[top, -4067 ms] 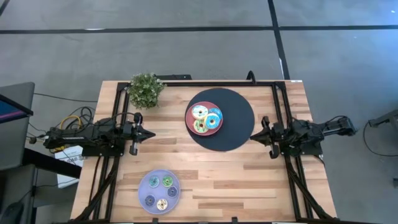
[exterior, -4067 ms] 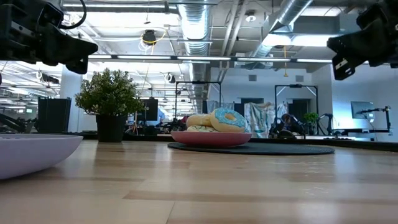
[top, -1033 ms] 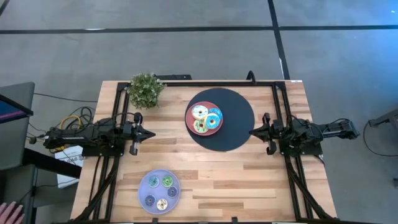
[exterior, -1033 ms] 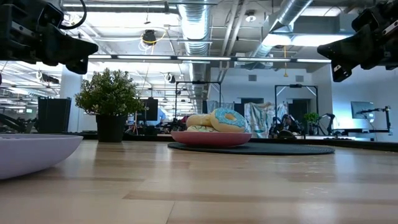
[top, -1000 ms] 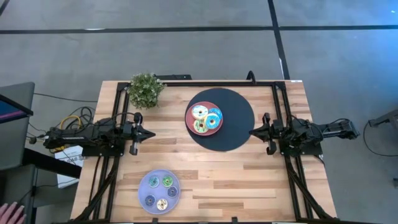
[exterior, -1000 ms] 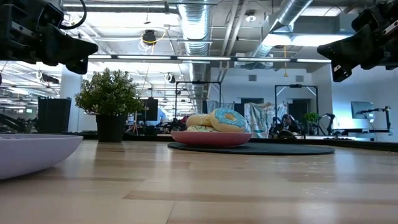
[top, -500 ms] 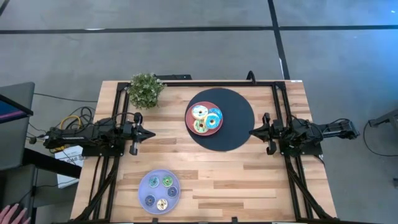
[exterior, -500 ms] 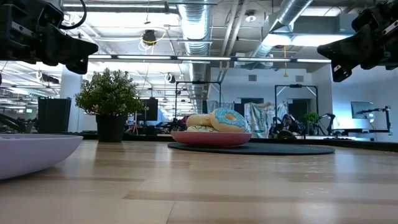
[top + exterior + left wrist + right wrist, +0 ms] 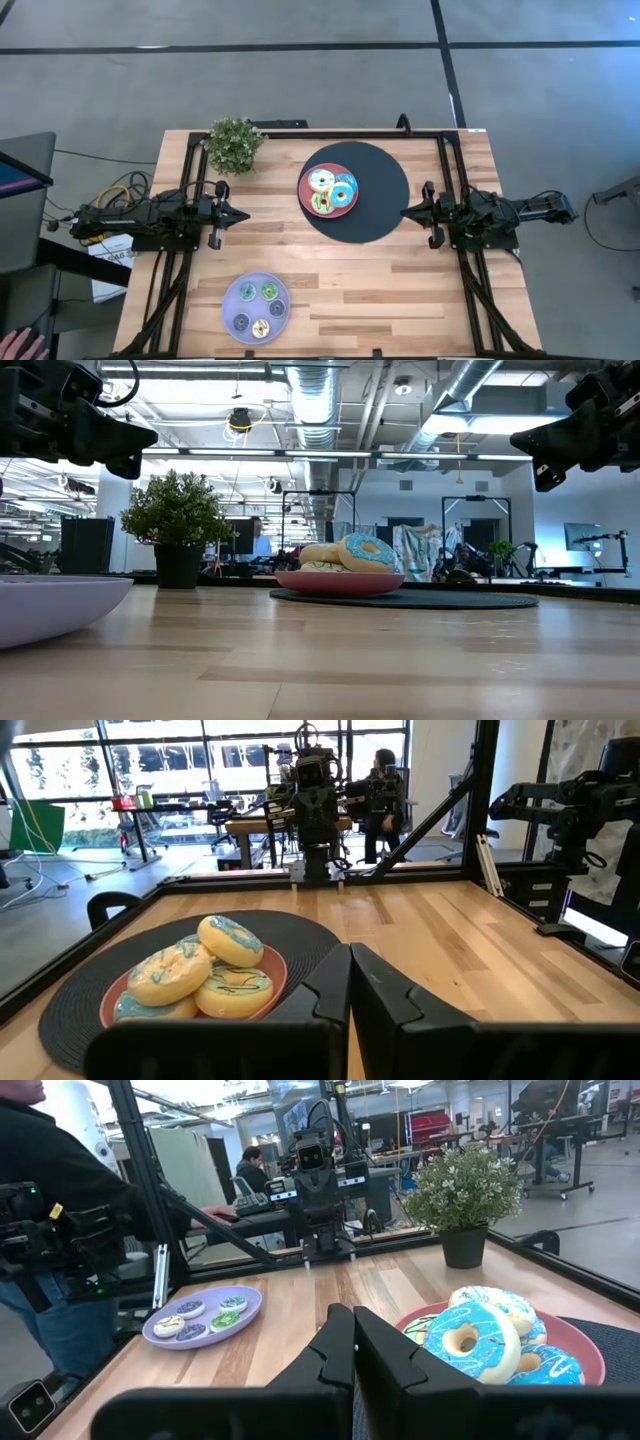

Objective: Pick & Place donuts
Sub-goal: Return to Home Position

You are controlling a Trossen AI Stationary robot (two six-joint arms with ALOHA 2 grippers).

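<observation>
Several bigger donuts [image 9: 329, 192], iced blue, cream and green, lie piled on a pink plate [image 9: 304, 195] on a round black mat [image 9: 385, 190]. They also show in the left wrist view as donuts [image 9: 200, 982] and in the right wrist view as donuts [image 9: 480, 1340]. Several coin-sized donuts [image 9: 257, 306] lie on a lavender plate [image 9: 230, 290] near the table's near edge. My left gripper [image 9: 245, 213] hovers shut at the left of the table. My right gripper [image 9: 403, 213] hovers shut over the mat's right rim, pointing at the pink plate.
A potted plant [image 9: 236, 143] stands at the far left corner. A black frame [image 9: 350, 130] runs along the table's far edge and sides. Bare wood lies between the two plates and at the near right. A person's hand [image 9: 20, 345] shows off the table's near left corner.
Neither arm nor any donut has moved in the last second. Only the person's hand beyond the table's near left corner has shifted a little.
</observation>
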